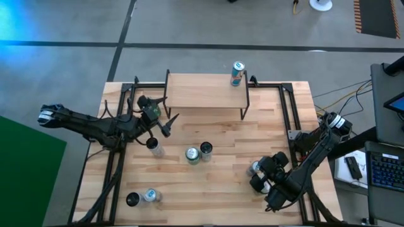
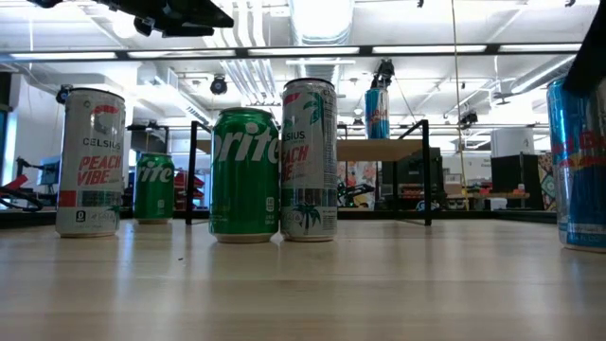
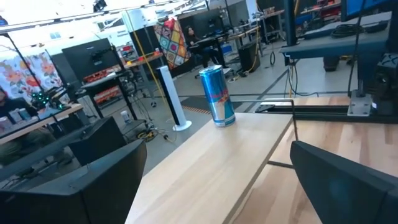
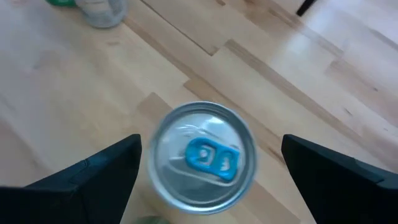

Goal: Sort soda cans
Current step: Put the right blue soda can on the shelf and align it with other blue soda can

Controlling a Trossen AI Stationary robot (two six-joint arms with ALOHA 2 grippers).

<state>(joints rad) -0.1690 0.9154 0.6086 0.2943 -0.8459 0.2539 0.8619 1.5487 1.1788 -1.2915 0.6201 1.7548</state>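
A blue and silver can stands upright on the wooden shelf at the back; it also shows in the left wrist view. My left gripper is open and empty, above the table in front of the shelf's left part. My right gripper is open and points down over a silver-topped can with a blue tab at the table's right. Its fingers stand on either side of that can, apart from it. A green can and a white can stand mid-table.
A white can stands just near of my left gripper. Two more cans stand at the near left. The low view shows another green can farther back. Black shelf legs and rails frame the table.
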